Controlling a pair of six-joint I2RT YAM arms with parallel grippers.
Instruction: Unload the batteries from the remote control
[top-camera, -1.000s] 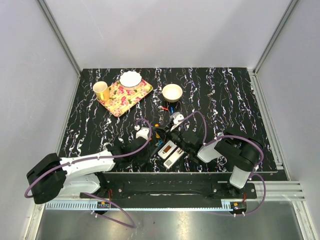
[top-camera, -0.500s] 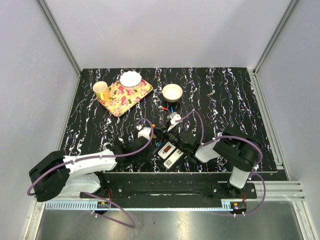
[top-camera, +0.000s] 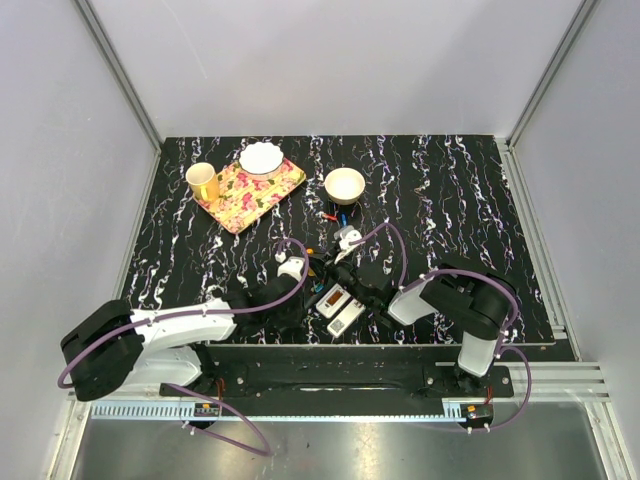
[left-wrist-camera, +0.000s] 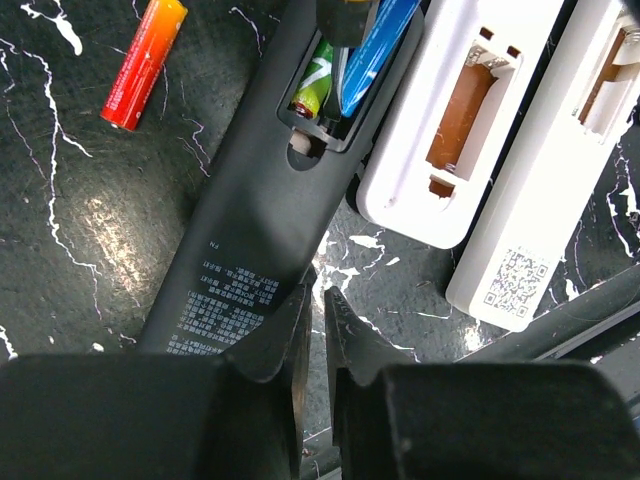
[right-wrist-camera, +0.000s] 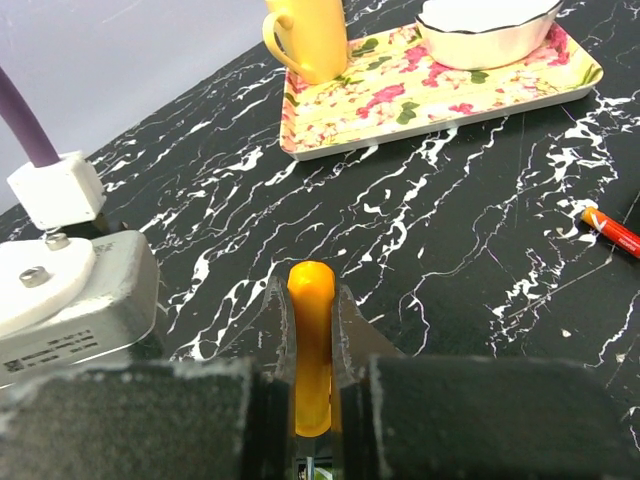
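Batteries (left-wrist-camera: 365, 65), green and blue cylinders, remain in the long black plastic remote (left-wrist-camera: 250, 240); my right end effector (right-wrist-camera: 311, 297) clamps a slim orange-handled tool (right-wrist-camera: 312, 360), left end effector (left-wrist-camera: 318, 300) together.

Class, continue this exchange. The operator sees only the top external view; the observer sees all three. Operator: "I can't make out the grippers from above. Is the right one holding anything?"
Observer: Yes. The right gripper is shut on an orange tool handle; its wrist view shows that.
Operator: Any cells in the black remote?
Observer: Two. The left wrist view shows a green battery and a blue battery in its open bay.
Operator: And the left gripper?
Observer: It is shut on nothing, with its tips at the black remote's edge.
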